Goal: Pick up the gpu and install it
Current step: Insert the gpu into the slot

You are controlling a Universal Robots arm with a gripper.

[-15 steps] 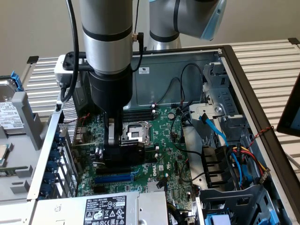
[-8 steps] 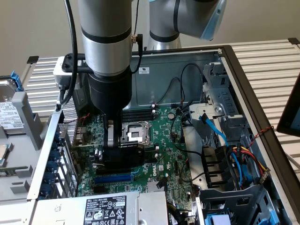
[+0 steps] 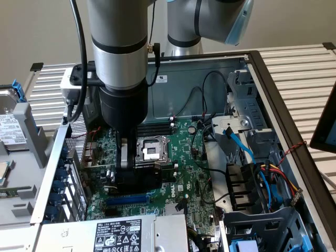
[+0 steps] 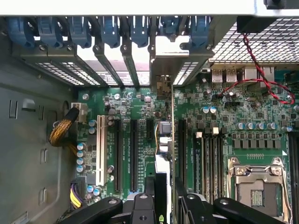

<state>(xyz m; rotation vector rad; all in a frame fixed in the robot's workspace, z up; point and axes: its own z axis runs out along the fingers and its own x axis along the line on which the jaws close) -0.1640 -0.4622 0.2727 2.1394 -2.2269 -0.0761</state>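
Note:
The gpu (image 3: 144, 177) hangs low inside the open computer case, its black shroud just above the large green motherboard (image 3: 189, 152). My gripper (image 3: 126, 157) comes straight down from above and is shut on it. In the wrist view the gpu (image 4: 163, 135) stands edge-on between my fingers (image 4: 149, 193). Its silver end bracket (image 4: 161, 60) reaches the slot openings in the case's rear wall. The card's edge lines up over the black expansion slots (image 4: 133, 149) of the motherboard (image 4: 233, 116). Whether it sits in a slot I cannot tell.
The CPU socket (image 3: 149, 149) lies just beyond the gripper. A power supply (image 3: 115, 231) fills the near corner, and cables and a drive cage (image 3: 247, 178) crowd the exterior view's right. Blue bracket clips (image 4: 107, 30) line the rear wall, with red and black wires (image 4: 261, 70) nearby.

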